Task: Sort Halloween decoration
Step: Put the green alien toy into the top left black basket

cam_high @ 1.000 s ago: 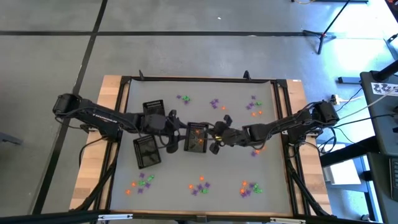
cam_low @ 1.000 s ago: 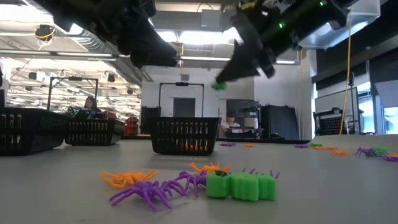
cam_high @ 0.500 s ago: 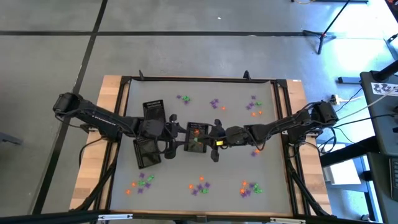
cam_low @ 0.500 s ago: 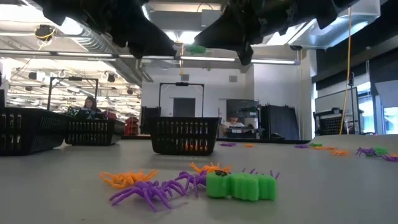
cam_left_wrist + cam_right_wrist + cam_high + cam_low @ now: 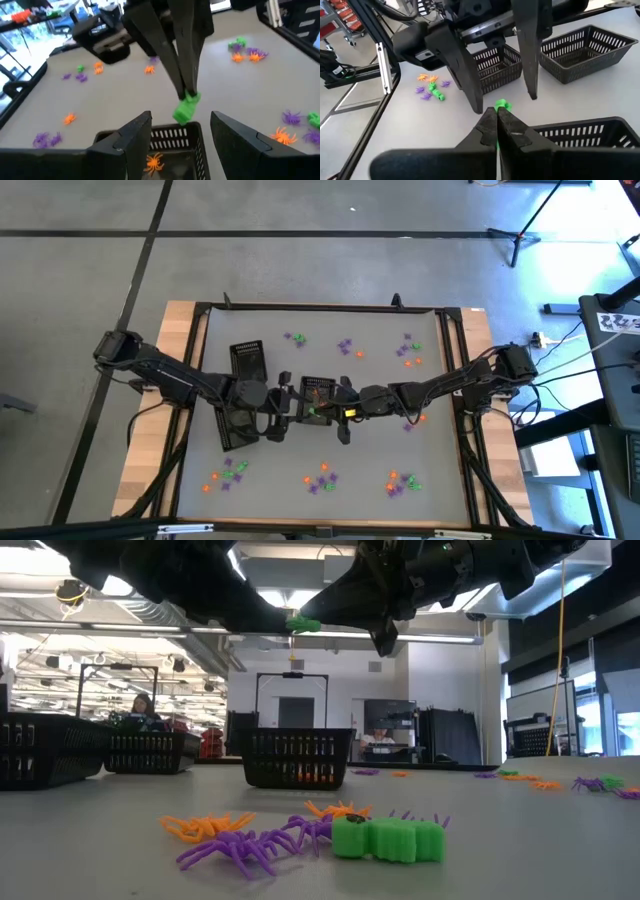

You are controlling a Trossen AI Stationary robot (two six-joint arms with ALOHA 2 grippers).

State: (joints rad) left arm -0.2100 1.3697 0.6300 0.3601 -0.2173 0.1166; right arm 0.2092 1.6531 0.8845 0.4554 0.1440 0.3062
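My right gripper [image 5: 495, 118] is shut on a small green trinket [image 5: 186, 107] of the Halloween decoration. It holds the trinket in the air over the middle black tray [image 5: 318, 387]. My left gripper [image 5: 182, 134] faces it, open. Its two fingers stand on either side of the trinket, just short of it, and touch nothing. An orange spider [image 5: 154, 161] lies in the tray below. In the low view the green trinket [image 5: 303, 625] hangs high above the table, at the tip of my right gripper [image 5: 322, 620]. My right gripper pinches the green trinket by one end [image 5: 189, 96] between its two fingertips [image 5: 183, 86]. The fingers slant down toward the table's left side. The rest of the trinket sticks out past the fingertips, lifted clear of the tray.
Two more black trays [image 5: 248, 360] [image 5: 237, 427] stand left of the middle one. Orange, purple and green trinkets lie in loose groups along the near edge [image 5: 320, 478] [image 5: 225, 472] [image 5: 402, 482] and toward the far edge [image 5: 408, 350] [image 5: 345, 345].
My right gripper has tipped somewhat nearer to level and has carried the green trinket up and toward the table's left, over the middle tray. My left gripper has rolled and shifted toward the middle tray, so it now faces the trinket. Neither has opened or shut.
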